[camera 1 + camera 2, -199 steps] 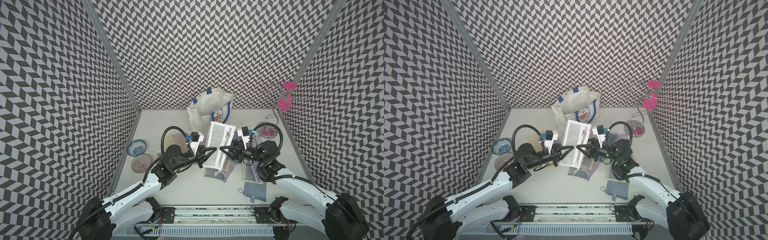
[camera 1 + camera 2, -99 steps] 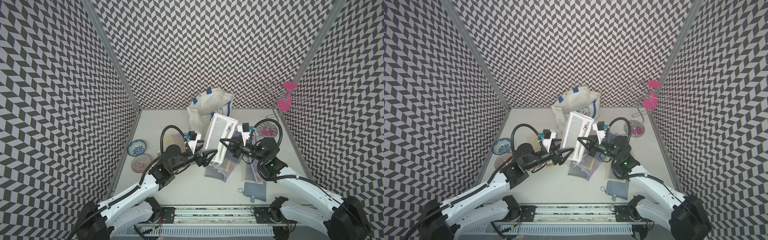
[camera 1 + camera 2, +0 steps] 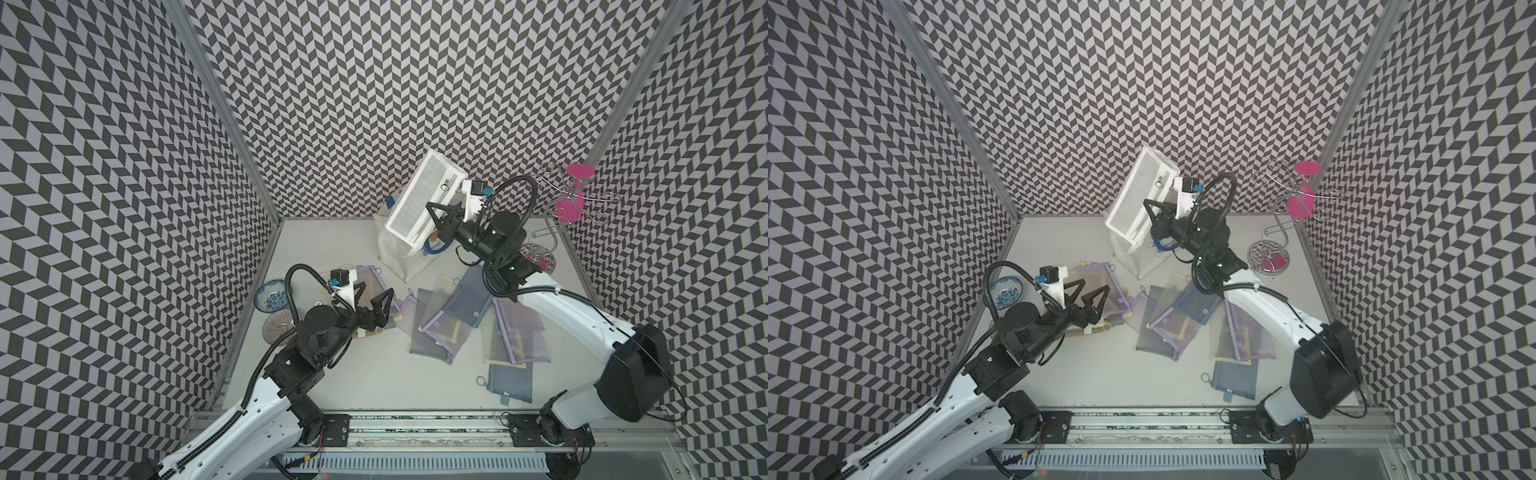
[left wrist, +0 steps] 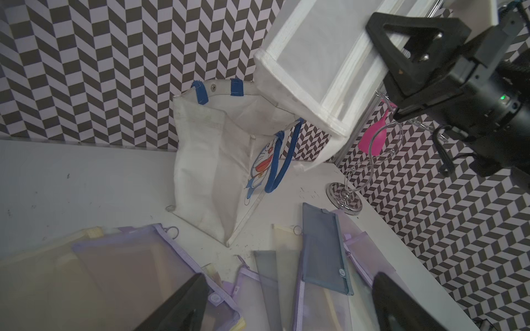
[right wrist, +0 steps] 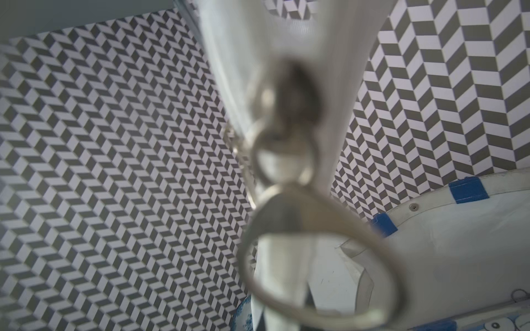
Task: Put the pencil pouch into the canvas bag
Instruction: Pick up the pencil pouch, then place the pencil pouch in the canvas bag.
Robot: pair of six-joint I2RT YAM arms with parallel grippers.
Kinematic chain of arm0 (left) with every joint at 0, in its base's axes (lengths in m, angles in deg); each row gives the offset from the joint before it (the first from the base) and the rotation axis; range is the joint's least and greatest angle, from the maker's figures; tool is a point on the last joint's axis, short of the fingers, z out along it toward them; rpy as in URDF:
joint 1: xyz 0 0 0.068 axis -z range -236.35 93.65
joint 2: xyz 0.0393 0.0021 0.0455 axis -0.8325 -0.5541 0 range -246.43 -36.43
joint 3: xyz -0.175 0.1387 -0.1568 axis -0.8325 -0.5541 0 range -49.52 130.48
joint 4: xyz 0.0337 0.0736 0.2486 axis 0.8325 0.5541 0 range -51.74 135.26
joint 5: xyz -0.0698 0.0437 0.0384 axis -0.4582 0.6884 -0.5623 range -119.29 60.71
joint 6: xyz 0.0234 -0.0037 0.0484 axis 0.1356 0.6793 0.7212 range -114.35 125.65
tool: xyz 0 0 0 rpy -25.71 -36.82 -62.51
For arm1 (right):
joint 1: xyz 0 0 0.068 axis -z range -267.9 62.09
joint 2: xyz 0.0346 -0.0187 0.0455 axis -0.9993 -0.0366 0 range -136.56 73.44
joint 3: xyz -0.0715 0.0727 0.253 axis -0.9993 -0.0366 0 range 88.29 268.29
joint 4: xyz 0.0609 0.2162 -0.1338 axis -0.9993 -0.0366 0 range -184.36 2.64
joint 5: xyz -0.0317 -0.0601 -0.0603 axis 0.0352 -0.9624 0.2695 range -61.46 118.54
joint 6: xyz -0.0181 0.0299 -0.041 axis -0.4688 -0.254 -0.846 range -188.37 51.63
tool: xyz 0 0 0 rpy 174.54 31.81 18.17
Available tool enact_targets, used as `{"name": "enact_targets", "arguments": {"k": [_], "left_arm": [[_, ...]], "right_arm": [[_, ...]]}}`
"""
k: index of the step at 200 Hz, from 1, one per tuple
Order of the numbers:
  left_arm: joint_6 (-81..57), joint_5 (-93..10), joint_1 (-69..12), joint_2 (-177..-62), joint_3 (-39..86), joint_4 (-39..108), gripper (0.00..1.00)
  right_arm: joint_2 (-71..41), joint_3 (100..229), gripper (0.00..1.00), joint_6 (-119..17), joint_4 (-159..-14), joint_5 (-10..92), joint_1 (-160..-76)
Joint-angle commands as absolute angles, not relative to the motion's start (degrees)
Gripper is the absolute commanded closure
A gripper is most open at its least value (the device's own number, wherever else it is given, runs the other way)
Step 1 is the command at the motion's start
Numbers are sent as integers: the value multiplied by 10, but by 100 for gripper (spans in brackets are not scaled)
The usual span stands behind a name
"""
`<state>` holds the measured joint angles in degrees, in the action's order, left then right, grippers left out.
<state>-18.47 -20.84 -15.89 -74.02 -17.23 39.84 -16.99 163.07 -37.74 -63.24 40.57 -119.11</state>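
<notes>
The pencil pouch (image 3: 419,199) (image 3: 1138,195) is a white mesh case with a metal zip ring. It hangs tilted in the air, lower corner over the open mouth of the canvas bag (image 3: 392,253) (image 3: 1133,257). My right gripper (image 3: 432,210) (image 3: 1148,205) is shut on the pouch's edge. In the left wrist view the pouch (image 4: 321,66) hovers above the cream bag (image 4: 212,160) with its blue handles and cartoon cat. The right wrist view shows the pouch (image 5: 275,57) blurred and close, the bag's rim (image 5: 444,243) below. My left gripper (image 3: 374,291) (image 3: 1092,286) (image 4: 286,309) is open and empty, low over table pouches.
Several flat mesh pouches (image 3: 444,328) in purple, grey and yellow lie scattered mid-table, and a grey-blue one (image 3: 509,382) near the front. A blue patterned bowl (image 3: 272,295) and a glass dish (image 3: 278,328) sit at the left wall. A chrome stand with pink pieces (image 3: 573,199) stands back right.
The left gripper let go of the pencil pouch, opened and drew back to the front left. The right gripper carried the pouch up and back over the canvas bag.
</notes>
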Motion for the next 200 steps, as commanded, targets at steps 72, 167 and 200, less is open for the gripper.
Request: {"name": "enact_targets", "arguments": {"k": [72, 167, 200], "left_arm": [[-198, -207, -161, -714, -196, 400, 11], [-198, -213, -174, -715, -200, 384, 12], [-207, -245, -209, -741, -187, 371, 12]], "right_arm": [[-395, 1804, 100, -282, -580, 347, -1141], [-461, 1872, 68, -295, -666, 396, -1123], [-454, 1861, 62, -291, -665, 396, -1123]]}}
